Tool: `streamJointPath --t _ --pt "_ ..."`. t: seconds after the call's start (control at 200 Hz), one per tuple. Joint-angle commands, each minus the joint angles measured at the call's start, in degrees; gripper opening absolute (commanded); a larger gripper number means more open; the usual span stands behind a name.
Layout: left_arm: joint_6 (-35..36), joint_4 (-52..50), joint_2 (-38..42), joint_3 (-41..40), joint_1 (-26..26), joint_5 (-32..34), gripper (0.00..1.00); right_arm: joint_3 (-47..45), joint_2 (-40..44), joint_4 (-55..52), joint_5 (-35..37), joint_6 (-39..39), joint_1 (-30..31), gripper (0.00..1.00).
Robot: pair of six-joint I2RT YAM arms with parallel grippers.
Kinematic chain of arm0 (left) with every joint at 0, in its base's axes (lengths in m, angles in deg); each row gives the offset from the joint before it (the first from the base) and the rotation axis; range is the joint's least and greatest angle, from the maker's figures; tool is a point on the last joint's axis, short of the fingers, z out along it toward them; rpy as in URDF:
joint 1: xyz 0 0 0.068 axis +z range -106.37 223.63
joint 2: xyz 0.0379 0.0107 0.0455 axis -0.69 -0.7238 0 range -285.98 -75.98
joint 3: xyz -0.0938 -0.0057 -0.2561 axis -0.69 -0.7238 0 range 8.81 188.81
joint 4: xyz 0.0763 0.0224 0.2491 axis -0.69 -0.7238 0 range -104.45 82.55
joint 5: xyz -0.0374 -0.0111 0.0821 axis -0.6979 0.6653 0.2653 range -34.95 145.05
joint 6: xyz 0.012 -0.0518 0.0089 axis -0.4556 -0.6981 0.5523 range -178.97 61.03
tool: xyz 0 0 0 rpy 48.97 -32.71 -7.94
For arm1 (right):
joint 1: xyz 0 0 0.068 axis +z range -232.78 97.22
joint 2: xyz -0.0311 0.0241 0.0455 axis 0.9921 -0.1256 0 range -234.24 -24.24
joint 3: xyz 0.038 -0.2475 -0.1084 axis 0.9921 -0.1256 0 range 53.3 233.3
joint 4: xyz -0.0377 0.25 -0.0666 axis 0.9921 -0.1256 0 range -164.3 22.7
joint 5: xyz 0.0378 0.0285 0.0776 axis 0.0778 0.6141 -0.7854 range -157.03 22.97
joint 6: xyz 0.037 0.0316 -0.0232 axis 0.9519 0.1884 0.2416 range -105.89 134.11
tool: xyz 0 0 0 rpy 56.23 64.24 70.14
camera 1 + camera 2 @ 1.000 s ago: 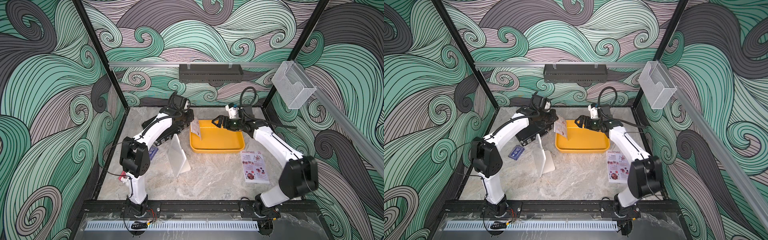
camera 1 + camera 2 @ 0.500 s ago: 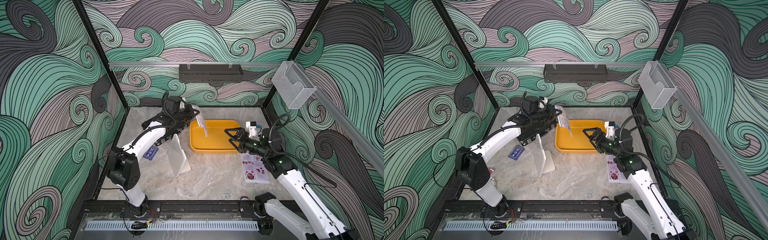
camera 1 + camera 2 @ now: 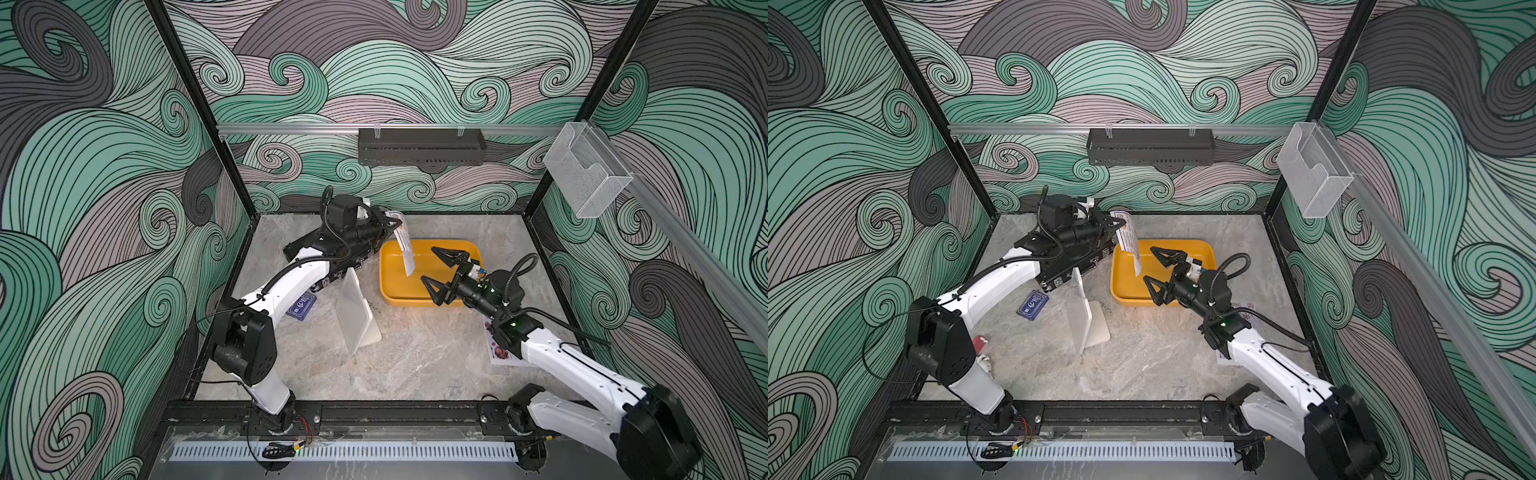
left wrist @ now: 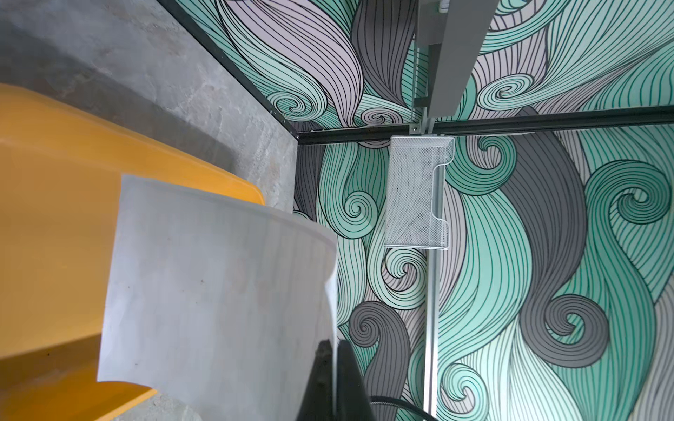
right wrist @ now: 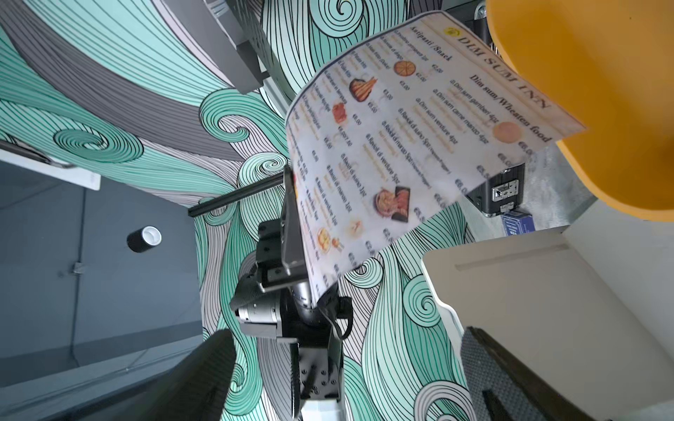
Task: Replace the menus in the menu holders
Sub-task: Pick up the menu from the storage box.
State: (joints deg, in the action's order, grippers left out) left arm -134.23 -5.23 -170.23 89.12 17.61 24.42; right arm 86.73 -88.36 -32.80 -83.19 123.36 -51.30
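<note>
My left gripper is shut on the upper edge of the "DIM SUM INN" menu, and its black fingertips pinch the sheet. The menu hangs curled above the yellow tray's left end. My right gripper is open over the tray, its jaws facing the hanging sheet from the right without touching it. The white menu holder stands slanted and empty left of the tray. A pinkish menu lies flat on the table, partly under my right arm.
The yellow tray sits mid-table. A blue card lies left of the holder, near a black latched case under my left arm. On the walls hang a black perforated rack and a white wire-mesh box.
My left gripper has raised the menu higher over the tray's left end. My right arm pulled back to the front right, then brought its open gripper towards the sheet.
</note>
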Motion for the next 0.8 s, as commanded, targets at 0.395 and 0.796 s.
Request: streamJointPath --t 0.395,0.796 --pt "-8.2 7.3 5.5 -1.6 -0.7 -5.4 0.00 8.3 -16.2 25.1 9.8 11.2 3.3 1.00" --pt "-10.1 9.7 9.9 -6.5 -1.0 -1.9 0.00 6.8 -12.3 21.3 18.1 6.9 3.3 0.84"
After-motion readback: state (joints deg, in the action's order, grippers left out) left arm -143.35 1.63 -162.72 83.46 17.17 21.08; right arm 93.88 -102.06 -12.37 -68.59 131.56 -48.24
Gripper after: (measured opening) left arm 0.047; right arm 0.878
